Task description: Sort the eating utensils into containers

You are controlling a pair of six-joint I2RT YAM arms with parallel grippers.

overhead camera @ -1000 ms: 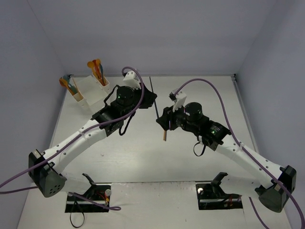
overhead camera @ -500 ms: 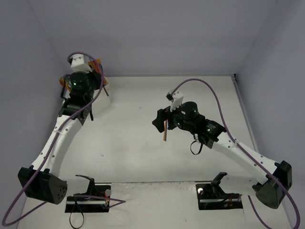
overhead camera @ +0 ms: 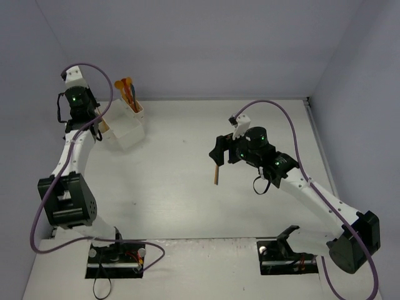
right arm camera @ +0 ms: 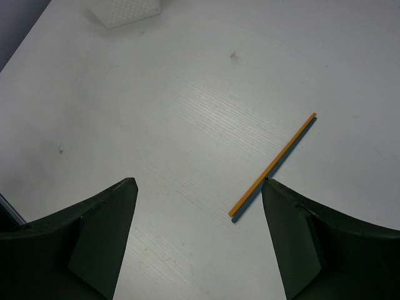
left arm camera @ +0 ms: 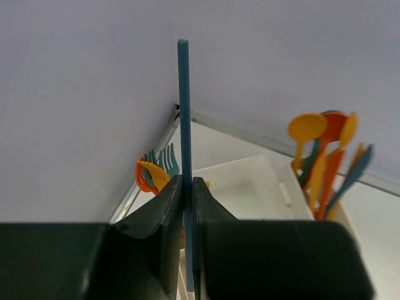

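Right hand point(right arm camera: 199, 187), fingers apart, hangs over the bench point(right arm camera: 156, 94). Two utensils point(right arm camera: 275, 164), orange and teal, lie side by side by its right finger, long axis slanting across the gap. Left hand point(left arm camera: 185, 184) is clamped on an upright teal utensil point(left arm camera: 183, 106) near the containers point(left arm camera: 240, 167).

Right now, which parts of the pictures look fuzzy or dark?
Left wrist view: the left hand is dark and fuzzy up close, while the blue utensil it pinches looks clear and the spoons at the right look blurred. Right wrist view: the right hand is soft-edged too, the two utensils on the table sharp. Top view: even light, faint shadows.
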